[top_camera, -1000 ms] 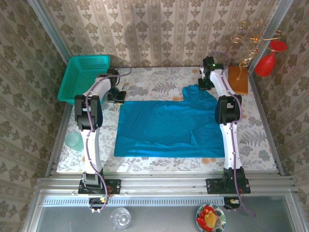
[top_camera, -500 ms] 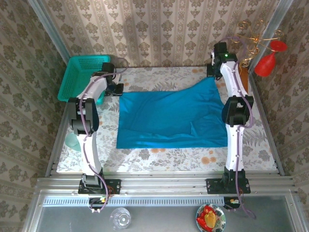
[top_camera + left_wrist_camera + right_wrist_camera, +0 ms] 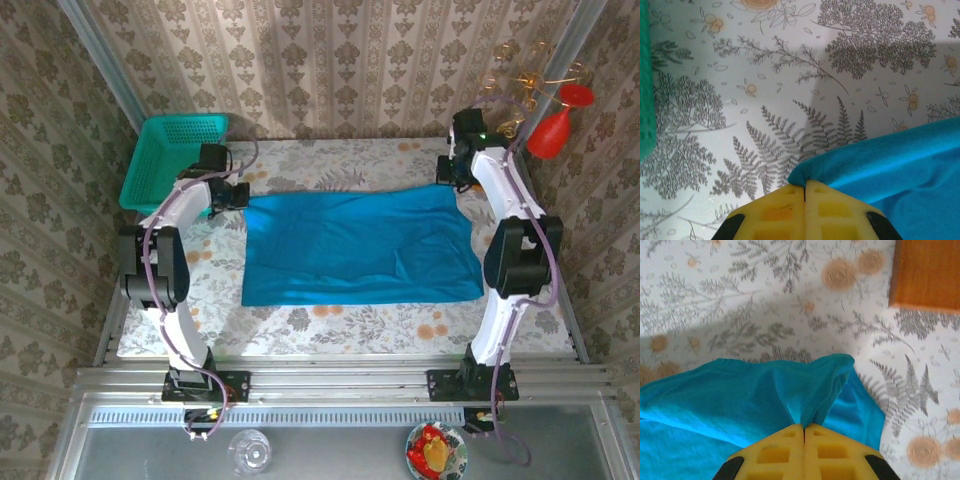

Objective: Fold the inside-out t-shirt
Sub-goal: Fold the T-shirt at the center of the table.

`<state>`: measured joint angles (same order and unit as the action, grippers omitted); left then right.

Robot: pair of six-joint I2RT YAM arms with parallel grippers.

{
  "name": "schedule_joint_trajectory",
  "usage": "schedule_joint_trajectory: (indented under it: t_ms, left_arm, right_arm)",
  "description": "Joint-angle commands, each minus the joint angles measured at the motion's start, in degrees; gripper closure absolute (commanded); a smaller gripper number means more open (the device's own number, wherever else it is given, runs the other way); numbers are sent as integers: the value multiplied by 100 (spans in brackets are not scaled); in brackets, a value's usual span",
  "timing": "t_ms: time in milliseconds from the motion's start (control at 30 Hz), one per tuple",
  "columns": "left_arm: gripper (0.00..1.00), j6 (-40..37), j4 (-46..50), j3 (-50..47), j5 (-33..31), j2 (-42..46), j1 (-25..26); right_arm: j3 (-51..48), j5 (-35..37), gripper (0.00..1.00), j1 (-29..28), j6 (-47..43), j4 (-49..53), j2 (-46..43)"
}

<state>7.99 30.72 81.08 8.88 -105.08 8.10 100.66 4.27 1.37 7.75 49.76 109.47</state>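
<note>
The t-shirt [image 3: 350, 250] is lying spread across mid-frame on the bench [image 3: 330, 325]; left hand [image 3: 804, 190] is clamping its upper-left corner; right hand [image 3: 804, 429] is clamping its upper-right corner.

Fern-print table [image 3: 330, 325]: blue t-shirt [image 3: 350, 245] spread across middle; teal mesh basket [image 3: 175, 150] far-left corner; brown block [image 3: 927, 272] far right.

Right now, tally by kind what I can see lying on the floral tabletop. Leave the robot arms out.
blue-teal t-shirt: 1
teal plastic mesh basket: 1
orange-brown wooden block: 1
Total: 3
</note>
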Motion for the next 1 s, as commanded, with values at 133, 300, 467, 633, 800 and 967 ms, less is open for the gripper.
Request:
schedule_joint_trajectory:
  t_ms: [133,300,467,633,800,967]
  left_arm:
    - [100,347,-511,-1116,61,801,-76]
    - [100,531,-633,-1759,88,1208,-72]
    - [100,699,-699,-2325,135,1551,-72]
    - [100,824,-723,-2732,272,1779,-63]
    - [100,901,-742,-3012,289,1926,-47]
    - [100,937,-733,-3118,261,2049,-54]
  right_arm:
    - [-1604,51,100,100,354,-438,-1259]
    - [-2469,74,100,243,435,-518,-1820]
    - [-3156,-15,100,329,453,-613,-2202]
    - [-3610,-16,100,358,605,-699,-2488]
    - [-3980,9,100,362,862,-768,-2764]
    - [-4375,156,100,364,1046,-886,-3068]
